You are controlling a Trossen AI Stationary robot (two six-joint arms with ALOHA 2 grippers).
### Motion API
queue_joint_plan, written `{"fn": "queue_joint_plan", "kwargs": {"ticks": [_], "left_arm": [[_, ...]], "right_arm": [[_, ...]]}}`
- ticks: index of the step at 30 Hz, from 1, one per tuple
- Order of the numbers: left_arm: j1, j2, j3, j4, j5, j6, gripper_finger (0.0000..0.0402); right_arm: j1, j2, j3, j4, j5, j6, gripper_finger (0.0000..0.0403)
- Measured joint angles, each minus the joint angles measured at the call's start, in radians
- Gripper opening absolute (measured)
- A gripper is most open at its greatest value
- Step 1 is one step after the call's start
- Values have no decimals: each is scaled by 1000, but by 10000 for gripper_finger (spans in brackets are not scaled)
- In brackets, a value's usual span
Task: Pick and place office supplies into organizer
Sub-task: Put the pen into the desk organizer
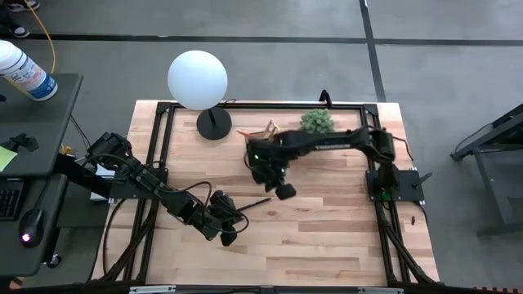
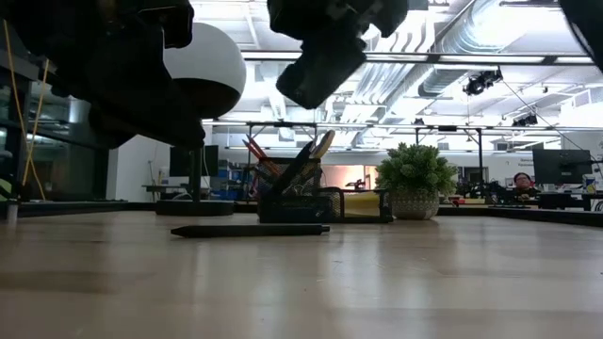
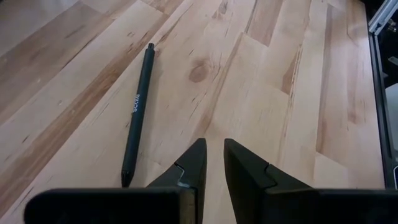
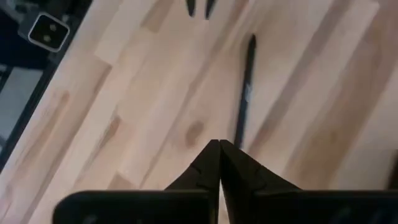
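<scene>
A dark pen (image 1: pixel 256 203) lies flat on the wooden table between the two grippers; it also shows in the low view (image 2: pixel 250 230) and in both wrist views (image 3: pixel 138 112) (image 4: pixel 244 93). My left gripper (image 1: pixel 226 231) (image 3: pixel 213 149) hovers just near-left of the pen, its fingers a narrow gap apart. My right gripper (image 1: pixel 283 190) (image 4: pixel 218 144) hangs shut above the table, just far-right of the pen. The black organizer (image 2: pixel 301 203) stands at the far side with red and orange pencils and a yellow handle sticking up out of it. My right arm partly covers the organizer (image 1: pixel 260 135).
A white globe lamp (image 1: pixel 198 79) stands at the far left of the table and a small green potted plant (image 1: pixel 317 121) at the far middle. A black frame (image 1: pixel 163 131) runs around the tabletop. Bare wood (image 1: pixel 327 237) lies near and to the right of the pen.
</scene>
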Motion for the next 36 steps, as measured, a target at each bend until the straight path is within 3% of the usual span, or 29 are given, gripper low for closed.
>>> {"fn": "queue_joint_plan", "kwargs": {"ticks": [12, 18, 23, 31, 36], "left_arm": [[0, 0, 0, 0, 56, -19, 46], [0, 0, 0, 1, 94, -38, 46], [0, 0, 0, 1, 109, -38, 46], [0, 0, 0, 0, 113, -64, 46], [0, 0, 0, 0, 113, -64, 46]], "right_arm": [[73, -232, -638, 801, 116, 320, 3], [143, -292, -864, 1077, 308, 359, 7], [174, -288, -955, 1246, 339, 332, 3], [173, -281, -961, 1262, 323, 351, 23], [174, -279, -961, 1265, 294, 220, 41]]}}
